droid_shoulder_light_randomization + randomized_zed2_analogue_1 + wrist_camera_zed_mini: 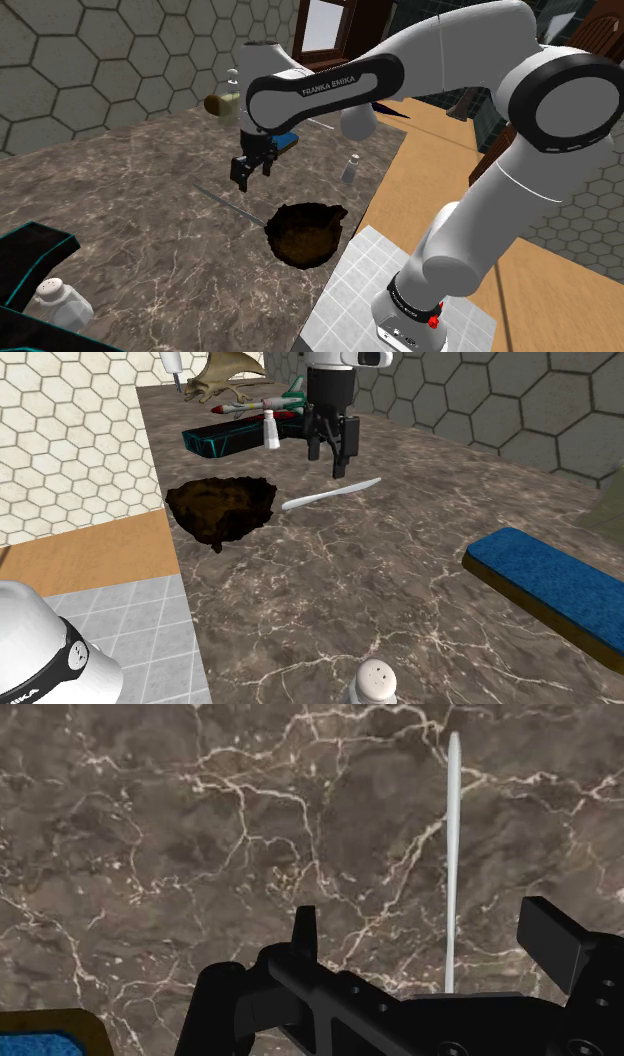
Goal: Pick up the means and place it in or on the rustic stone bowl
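Shoulder view: you see the arm reach up and to the left from its stand, elbow high, with the wrist turned down over the bench (pixel 130 220). The end effector (pixel 254 176) hangs above the marble surface, fingers pointing down. The white blade (pixel 232 207) lies flat on the bench just below it. The dark bowl (pixel 308 232) sits at the bench edge nearest the stand, with the blade's near tip just beside its rim. Open marble extends to the view's left, as far as the black tray (pixel 30 255) and a shaker (pixel 62 300).

Second exterior view: note the end effector (pixel 330 460) is clear of the blade (pixel 330 494), which lies flat, to the right of the bowl (pixel 222 510). A blue pad (pixel 550 587) lies well apart at the right. The black tray (pixel 235 440) lies behind the bowl.

Wrist view: the end effector (pixel 428 926) is released, its fingers (pixel 305 929) spread wide. The blade (pixel 453 854) lies lengthwise on the bench (pixel 200 824) between them, untouched and closer to one finger.
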Available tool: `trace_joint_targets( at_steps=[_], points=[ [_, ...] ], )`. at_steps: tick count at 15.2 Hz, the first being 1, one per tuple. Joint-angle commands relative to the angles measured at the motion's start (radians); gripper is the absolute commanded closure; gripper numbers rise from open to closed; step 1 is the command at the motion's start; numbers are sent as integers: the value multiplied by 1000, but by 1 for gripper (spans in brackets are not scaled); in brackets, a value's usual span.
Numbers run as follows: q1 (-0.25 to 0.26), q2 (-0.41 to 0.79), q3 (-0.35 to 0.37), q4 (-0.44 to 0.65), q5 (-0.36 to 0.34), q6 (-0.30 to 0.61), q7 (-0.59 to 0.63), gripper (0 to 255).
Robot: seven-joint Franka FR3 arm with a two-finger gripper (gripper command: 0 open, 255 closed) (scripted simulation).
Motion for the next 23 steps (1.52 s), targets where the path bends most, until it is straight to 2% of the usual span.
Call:
trace_joint_targets(
  at_steps=[1, 4, 12, 19, 20, 23],
  points=[
    [15, 64, 18, 36, -5, 26, 18, 0],
    [33, 146, 37, 89, -17, 52, 38, 0],
    [36, 193, 36, 36, -32, 150, 49, 0],
    [36, 193, 36, 36, -32, 150, 49, 0],
    [36, 193, 36, 36, -32, 150, 49, 255],
    [36, 193, 36, 36, -32, 150, 49, 255]
  ],
)
